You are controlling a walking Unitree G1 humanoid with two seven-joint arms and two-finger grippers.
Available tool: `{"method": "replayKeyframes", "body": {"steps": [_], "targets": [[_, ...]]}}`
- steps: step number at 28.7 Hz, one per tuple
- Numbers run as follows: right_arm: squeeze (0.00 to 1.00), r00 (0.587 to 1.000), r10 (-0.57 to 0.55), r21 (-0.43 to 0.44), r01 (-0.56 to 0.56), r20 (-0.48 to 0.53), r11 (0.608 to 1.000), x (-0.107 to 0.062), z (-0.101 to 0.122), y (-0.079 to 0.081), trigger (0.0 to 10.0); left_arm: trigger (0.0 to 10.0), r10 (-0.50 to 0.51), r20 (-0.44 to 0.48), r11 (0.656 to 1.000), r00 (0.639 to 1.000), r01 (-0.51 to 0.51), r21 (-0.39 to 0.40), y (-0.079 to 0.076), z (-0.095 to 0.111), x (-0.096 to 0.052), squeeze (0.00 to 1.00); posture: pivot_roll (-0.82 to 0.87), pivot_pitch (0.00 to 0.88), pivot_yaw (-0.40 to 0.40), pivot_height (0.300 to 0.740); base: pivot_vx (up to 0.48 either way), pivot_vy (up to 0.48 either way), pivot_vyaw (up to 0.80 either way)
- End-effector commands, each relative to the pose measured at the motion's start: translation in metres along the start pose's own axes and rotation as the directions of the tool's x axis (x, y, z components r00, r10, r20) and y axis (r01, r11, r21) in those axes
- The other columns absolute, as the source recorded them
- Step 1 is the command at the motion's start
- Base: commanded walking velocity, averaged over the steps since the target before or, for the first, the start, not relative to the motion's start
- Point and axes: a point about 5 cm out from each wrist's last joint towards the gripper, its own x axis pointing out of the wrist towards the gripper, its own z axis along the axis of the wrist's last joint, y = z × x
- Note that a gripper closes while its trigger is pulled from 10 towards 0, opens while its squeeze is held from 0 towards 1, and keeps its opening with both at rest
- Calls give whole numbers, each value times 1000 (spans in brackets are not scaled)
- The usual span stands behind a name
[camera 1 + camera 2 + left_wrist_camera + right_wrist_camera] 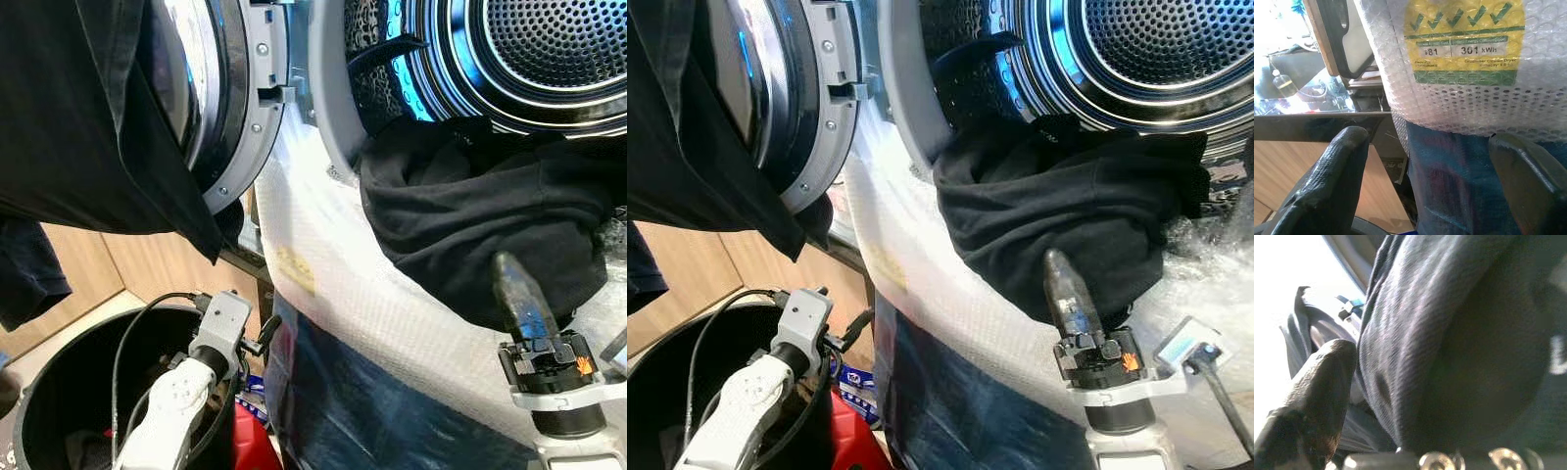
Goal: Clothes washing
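Observation:
A black garment (470,206) spills out of the washing machine's drum (549,49) and hangs over the lower rim. My right gripper (544,294) reaches up from below into its hanging fold. It stands open, with one finger (519,294) outside the cloth and the other hidden under it. In the right wrist view the dark cloth (1449,342) lies right against that finger. A second black garment (88,117) drapes over the open door (230,98). My left gripper (1427,142) is low at the left, open and holding nothing.
Bubble wrap (333,264) covers the machine's front, with a yellow energy label (1464,44) on it. A black round basket (59,392) stands under my left arm, beside a red item (250,441). Wooden panelling (147,264) lies behind, at the left.

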Motion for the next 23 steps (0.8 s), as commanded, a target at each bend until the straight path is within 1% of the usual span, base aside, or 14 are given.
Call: {"method": "replayKeyframes", "body": {"steps": [1, 2, 3, 6, 11, 15, 16, 17, 18, 19, 23], "targets": [[0, 998, 5, -12, -6, -65, 1000, -8, -6, 1, 10000, 10000, 8, 11, 1000, 1000, -8, -4, 3, 4, -2, 0, 107, 52, 14, 740, 0, 0, 0], [0, 997, 3, -27, -5, -71, 1000, -13, -5, 2, 10000, 10000, 8, 10, 1000, 1000, -8, -4, 3, 3, -2, 0, 107, 50, 15, 740, 0, 0, 0], [0, 997, 3, -27, -5, -71, 1000, -13, -5, 2, 10000, 10000, 8, 10, 1000, 1000, -8, -4, 3, 3, -2, 0, 107, 50, 15, 740, 0, 0, 0], [0, 996, -12, -57, 7, -86, 998, -26, -1, 4, 10000, 10000, 1, 7, 1000, 1000, -1, -6, 2, 3, -3, 0, 90, 58, 20, 740, 0, 0, 0], [0, 995, -54, -90, 46, -86, 995, -38, 5, 2, 10000, 10000, -26, 8, 1000, 1000, 26, -8, -3, 3, -1, 0, 80, 60, 22, 740, 0, 0, 0], [0, 997, -46, -98, 39, -64, 994, -36, 10, 1, 10000, 10000, -27, 10, 1000, 1000, 27, -11, -4, 4, 0, 0, 82, 61, 19, 740, 0, 0, 0], [0, 998, -41, -105, 36, -52, 994, -33, 12, 0, 10000, 10000, -25, 10, 1000, 1000, 25, -13, -4, 4, 0, 0, 88, 64, 18, 740, 0, 0, 0], [0, 998, -40, -108, 35, -47, 994, -32, 12, -1, 4824, 10000, -24, 10, 1000, 1000, 24, -13, -4, 4, 0, 0, 88, 64, 18, 740, 0, 0, 0], [0, 998, -40, -108, 35, -47, 994, -32, 12, -1, 4824, 10000, -24, 10, 1000, 1000, 24, -13, -4, 4, 0, 0, 88, 64, 18, 740, 0, 0, 0], [0, 999, -22, -117, 17, -35, 993, -27, 15, 0, 0, 10000, -20, 7, 1000, 1000, 20, -12, -3, 4, -1, 0, 92, 68, 18, 740, 0, 0, 0], [0, 999, 41, -125, -44, -23, 991, -17, 18, 7, 0, 10000, -14, 5, 1000, 1000, 14, -10, -1, 3, -3, 0, 101, 68, 18, 740, 0, 0, 0]]}}
